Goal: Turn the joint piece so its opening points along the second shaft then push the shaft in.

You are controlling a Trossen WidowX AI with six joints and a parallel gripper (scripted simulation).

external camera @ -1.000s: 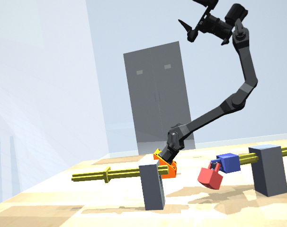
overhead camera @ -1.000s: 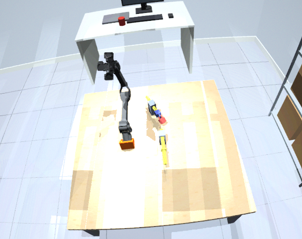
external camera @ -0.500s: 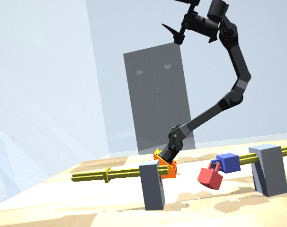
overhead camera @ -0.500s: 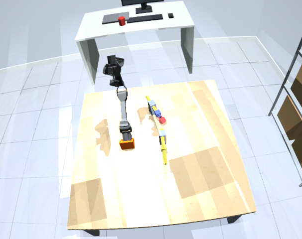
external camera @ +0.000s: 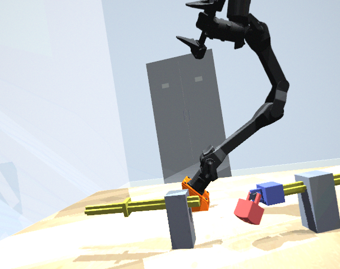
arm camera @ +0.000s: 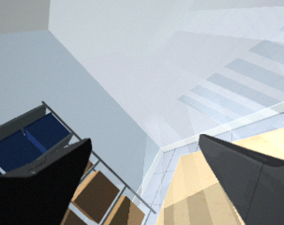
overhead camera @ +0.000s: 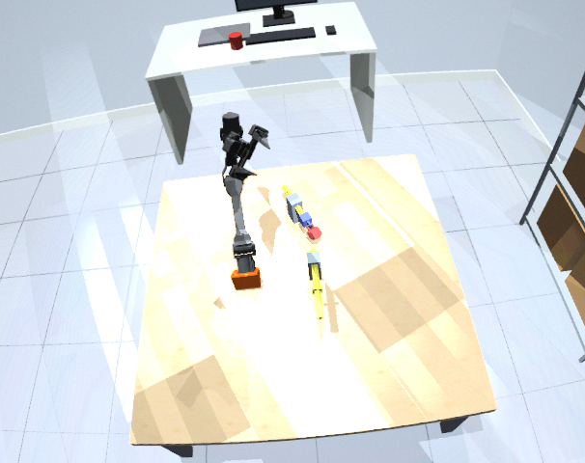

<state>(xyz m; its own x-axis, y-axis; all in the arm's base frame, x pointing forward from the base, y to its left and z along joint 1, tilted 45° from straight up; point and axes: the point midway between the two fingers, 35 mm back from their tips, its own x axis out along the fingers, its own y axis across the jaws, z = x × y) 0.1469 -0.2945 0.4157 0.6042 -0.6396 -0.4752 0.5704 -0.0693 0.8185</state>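
Note:
The red square joint piece (overhead camera: 314, 232) (external camera: 248, 211) hangs tilted downward from its hinges on the blue piece (overhead camera: 305, 219) (external camera: 270, 193), at the end of the first yellow shaft (overhead camera: 286, 190) (external camera: 293, 188). Its opening cannot be made out. That shaft passes through a grey block (overhead camera: 293, 206) (external camera: 324, 202). The second yellow shaft (overhead camera: 317, 299) (external camera: 147, 204), with a collar, runs through the other grey block (overhead camera: 314, 258) (external camera: 180, 219); its short end stands apart from the red piece. My gripper (overhead camera: 262, 160) (external camera: 182, 20) (arm camera: 145, 141) is open and empty, high above the parts, touching nothing.
The arm's orange base (overhead camera: 245, 279) (external camera: 204, 204) stands on the wooden table (overhead camera: 182, 398), beside the blocks. A white desk (overhead camera: 208, 57) with a red mug (overhead camera: 236, 40) stands beyond the table. A shelf rack with boxes (arm camera: 96, 194) is at the right in the top view.

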